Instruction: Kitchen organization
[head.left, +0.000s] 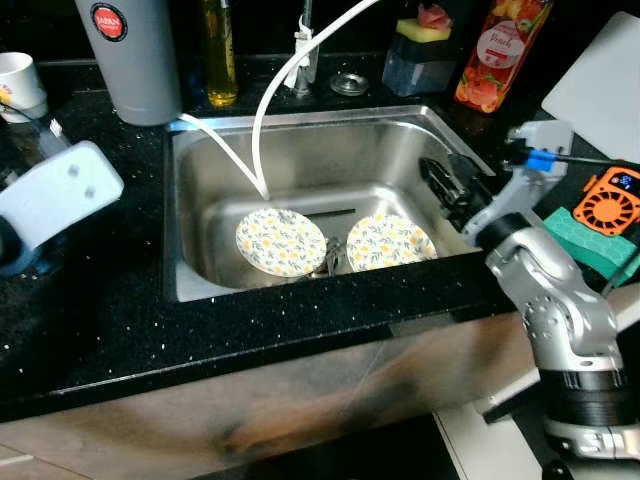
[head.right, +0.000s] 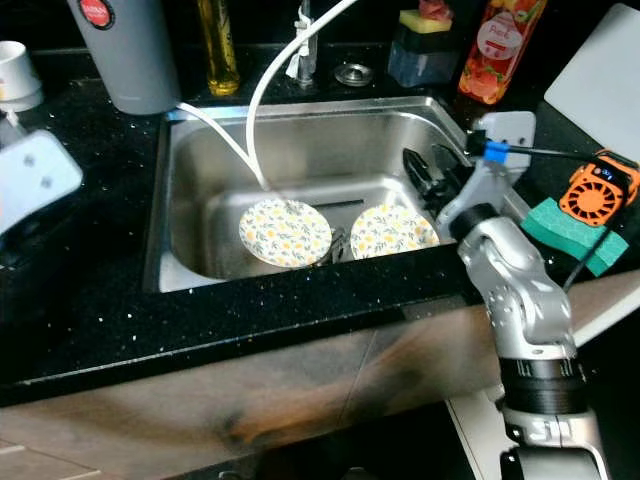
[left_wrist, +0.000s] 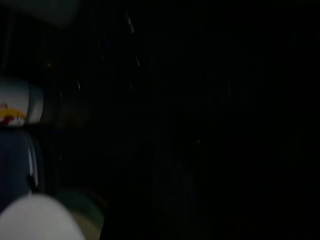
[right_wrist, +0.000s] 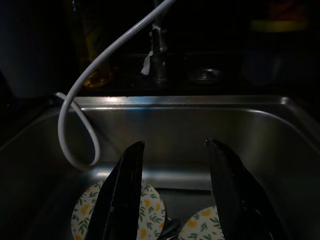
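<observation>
Plates lie side by side on the floor of the steel sink: the left plate and the right plate, both white with a yellow flower and green leaf pattern, near each other with some dark metal cutlery between them, too small to tell apart; a white hose arcs down from the tap area at the back and a bend of it hangs just above the left plate; from there it runs on up to the sink's back left corner.

The right tool reaches over the sink's right rim, above and just beside the right plate, touching nothing; in the right wrist view its two black fingers stand spread apart with both plates seen between and below them, so it is open and empty; the silver right arm bends up from the lower right.

The left arm is moving quickly over the black speckled bench to the left of the sink, well apart from the plates; the left wrist view is very dark and I cannot tell whether the left tool is open or closed.

Behind the sink stand a grey canister with a red round label, a bottle of yellow oil, a soap holder with a yellow sponge, and a red peach-labelled bottle; a white cup sits at the far left; right of the sink lie a green sponge, an orange small fan and a white cutting board.
</observation>
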